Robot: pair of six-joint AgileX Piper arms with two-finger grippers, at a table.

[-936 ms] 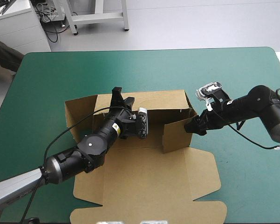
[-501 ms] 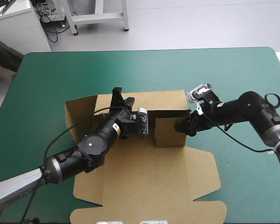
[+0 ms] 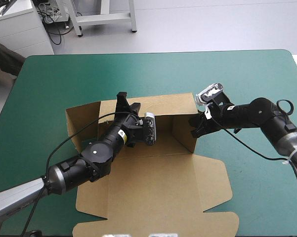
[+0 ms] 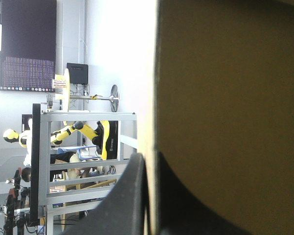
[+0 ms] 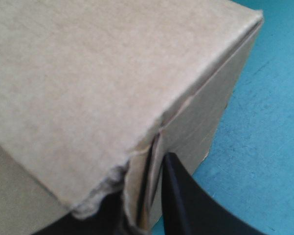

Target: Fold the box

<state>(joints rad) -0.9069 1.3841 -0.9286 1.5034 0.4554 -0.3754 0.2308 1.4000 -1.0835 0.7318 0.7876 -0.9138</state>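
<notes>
The brown box [image 3: 158,192] lies on the teal-green cover with its back wall raised and its lid flat toward the near edge. My left gripper [image 3: 122,101] reaches over the floor and is shut on the back wall's top edge. In the left wrist view the board [image 4: 230,98] runs between the black fingers of the left gripper [image 4: 152,196]. My right gripper [image 3: 194,127] is at the right side wall, which stands upright against the back wall's end. In the right wrist view the right gripper [image 5: 149,205] pinches the edge of the doubled board [image 5: 88,73].
The box's left side flap [image 3: 81,123] leans outward, spread open. The lid's side flaps [image 3: 215,180] lie flat on the cover. Bare teal-green cover [image 3: 153,74] stretches beyond the box to the far edge and on the right [image 5: 269,122].
The right gripper swung the right side wall inward and upright against the back wall's end, and its fingers closed on it. The box slid slightly left. The left arm held its grip.
</notes>
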